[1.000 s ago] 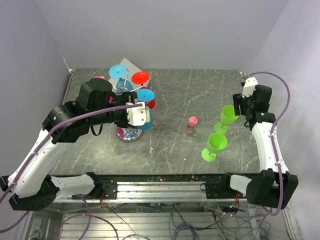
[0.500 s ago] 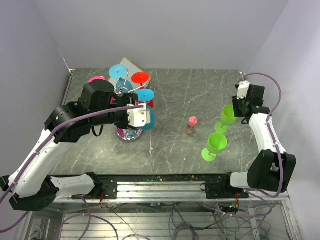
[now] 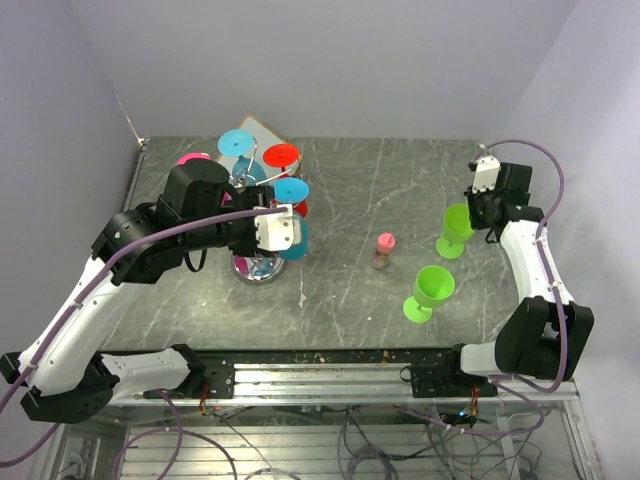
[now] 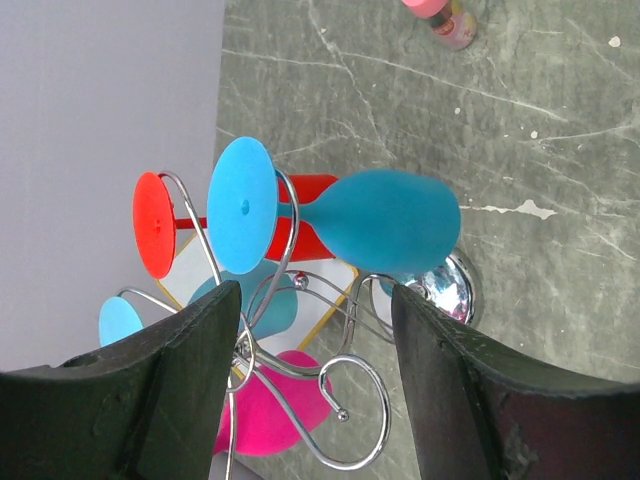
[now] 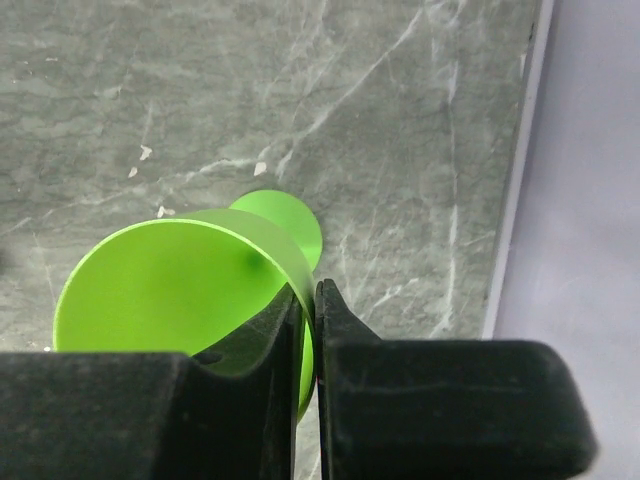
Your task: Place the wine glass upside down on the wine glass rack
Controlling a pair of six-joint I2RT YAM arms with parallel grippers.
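Wine glass (image 5: 170, 290) rim sits clamped in the right hand (image 5: 312, 305); left hand (image 4: 312, 297) gapes.

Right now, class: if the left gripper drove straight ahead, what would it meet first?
Probably the wine glass rack, its curled wire, just below the hanging blue wine glass; depth is unclear.

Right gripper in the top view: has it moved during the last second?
Yes. The right gripper, shut on the held green glass, has shifted slightly to the left in that view, and lower.
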